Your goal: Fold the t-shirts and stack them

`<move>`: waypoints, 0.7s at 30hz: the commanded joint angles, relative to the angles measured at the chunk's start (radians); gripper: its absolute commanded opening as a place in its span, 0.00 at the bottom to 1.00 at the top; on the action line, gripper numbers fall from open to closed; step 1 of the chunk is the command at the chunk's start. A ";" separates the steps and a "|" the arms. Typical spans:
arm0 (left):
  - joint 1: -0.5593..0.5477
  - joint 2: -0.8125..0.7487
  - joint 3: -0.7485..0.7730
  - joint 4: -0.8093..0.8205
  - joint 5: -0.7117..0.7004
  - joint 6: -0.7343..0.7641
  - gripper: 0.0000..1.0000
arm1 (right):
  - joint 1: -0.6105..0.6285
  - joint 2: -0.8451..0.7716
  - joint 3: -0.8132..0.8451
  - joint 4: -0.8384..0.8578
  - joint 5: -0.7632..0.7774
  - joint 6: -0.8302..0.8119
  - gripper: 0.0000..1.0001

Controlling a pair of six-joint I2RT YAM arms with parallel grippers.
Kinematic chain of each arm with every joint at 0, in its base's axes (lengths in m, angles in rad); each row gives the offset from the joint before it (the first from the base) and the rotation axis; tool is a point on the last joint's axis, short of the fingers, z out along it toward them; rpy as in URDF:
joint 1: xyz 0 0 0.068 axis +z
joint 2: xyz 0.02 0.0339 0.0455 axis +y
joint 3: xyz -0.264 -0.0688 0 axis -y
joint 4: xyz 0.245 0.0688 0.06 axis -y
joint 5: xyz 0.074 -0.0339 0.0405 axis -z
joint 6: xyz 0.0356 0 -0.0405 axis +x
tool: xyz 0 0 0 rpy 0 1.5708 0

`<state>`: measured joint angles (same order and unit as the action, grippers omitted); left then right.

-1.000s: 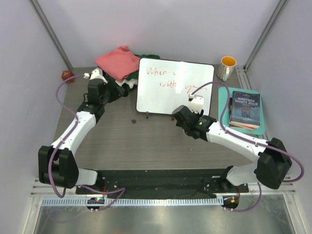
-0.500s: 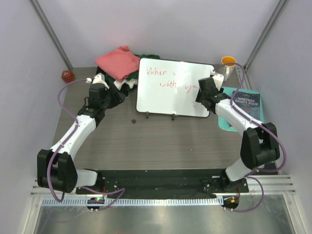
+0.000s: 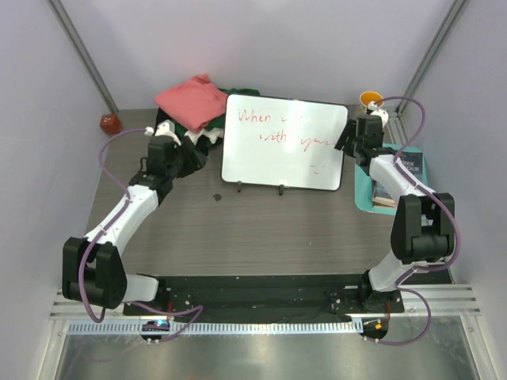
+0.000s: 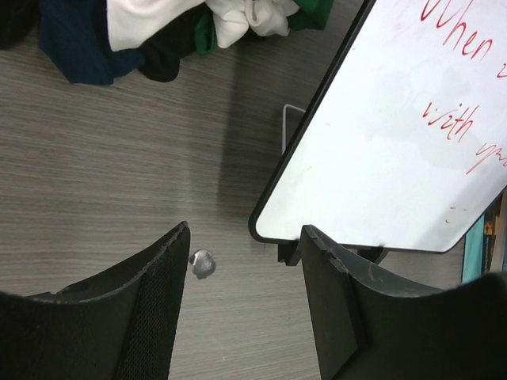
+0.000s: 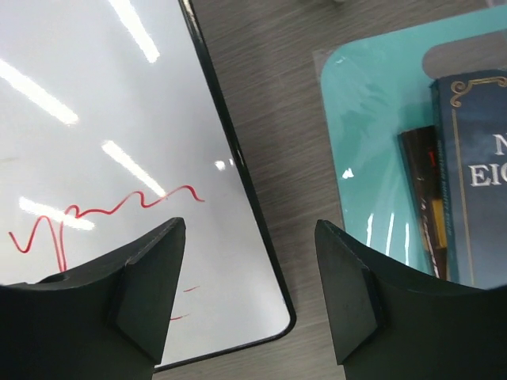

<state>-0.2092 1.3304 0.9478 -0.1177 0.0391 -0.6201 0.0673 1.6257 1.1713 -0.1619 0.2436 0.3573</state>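
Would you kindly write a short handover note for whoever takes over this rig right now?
Left gripper: open, empty, above the table between the t-shirts and the whiteboard.
Right gripper: open, empty, over the whiteboard's right edge.
The t-shirts: one loose heap at the table's far left, salmon-pink shirt on top.
Done: no neat folded stack visible.
Left: fold and stack every shirt.

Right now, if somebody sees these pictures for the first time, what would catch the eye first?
The white board with red writing, propped tilted in the middle of the table, dominates. At its far left corner lies a rumpled heap of t-shirts, a salmon-pink one on top. The right gripper hangs open over the board's right edge, near a book on a teal tray.
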 commanded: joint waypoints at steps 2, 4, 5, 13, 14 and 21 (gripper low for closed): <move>-0.007 0.015 0.020 0.012 0.021 0.010 0.59 | -0.053 0.049 -0.045 0.191 -0.314 0.006 0.72; -0.010 0.019 0.019 0.012 0.019 0.013 0.59 | -0.055 0.089 -0.045 0.239 -0.401 0.014 0.72; -0.012 0.021 0.020 0.013 0.021 0.014 0.59 | -0.081 0.103 -0.042 0.255 -0.405 0.015 0.72; -0.027 0.032 0.019 0.015 0.013 0.023 0.59 | -0.119 0.177 -0.108 0.415 -0.510 0.043 0.72; -0.032 0.042 0.020 0.015 0.015 0.023 0.59 | -0.119 0.183 -0.108 0.420 -0.532 0.037 0.72; -0.042 0.099 0.046 0.013 0.027 0.025 0.59 | -0.121 0.158 -0.157 0.499 -0.601 0.046 0.43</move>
<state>-0.2440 1.3987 0.9482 -0.1173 0.0460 -0.6159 -0.0689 1.8164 1.0424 0.2276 -0.2604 0.3874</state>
